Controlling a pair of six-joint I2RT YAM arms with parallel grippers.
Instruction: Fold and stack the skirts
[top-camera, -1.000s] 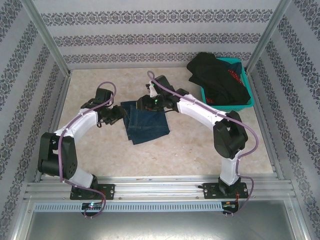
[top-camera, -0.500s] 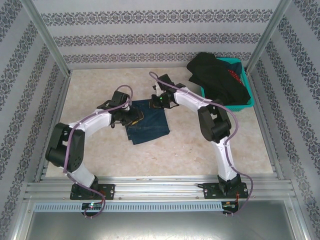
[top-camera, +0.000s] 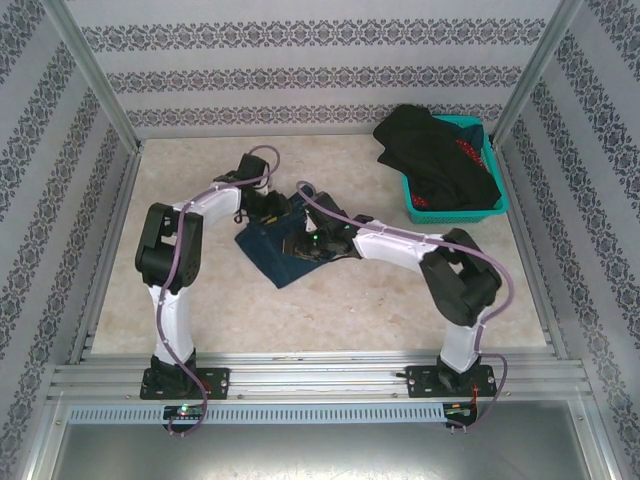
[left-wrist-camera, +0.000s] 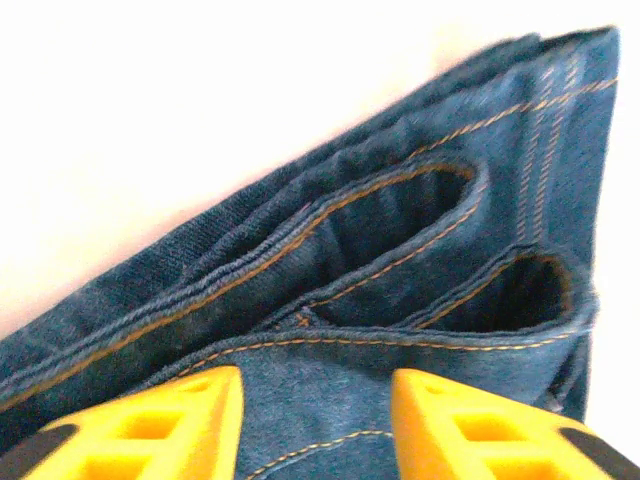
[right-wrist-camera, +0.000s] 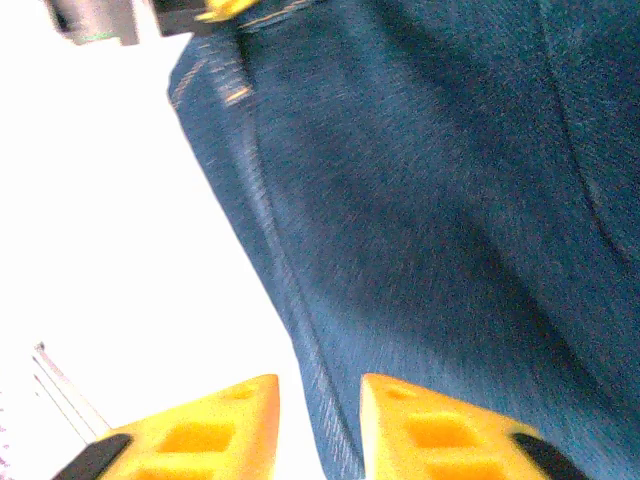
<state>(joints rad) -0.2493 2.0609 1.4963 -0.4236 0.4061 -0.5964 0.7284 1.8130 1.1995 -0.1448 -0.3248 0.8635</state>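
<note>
- On the bench (top-camera: 380, 300) I see one folded denim skirt (top-camera: 262, 256).
- Left gripper (left-wrist-camera: 312, 380): jaws apart over its stitched seams.
- Right gripper (right-wrist-camera: 318, 385): jaws narrowly apart at its edge.

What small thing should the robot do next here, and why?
Probably lift the right gripper clear of the denim skirt, towards the basket: the denim looks folded flat on the table, while the black skirt and a red one wait heaped there.
</note>
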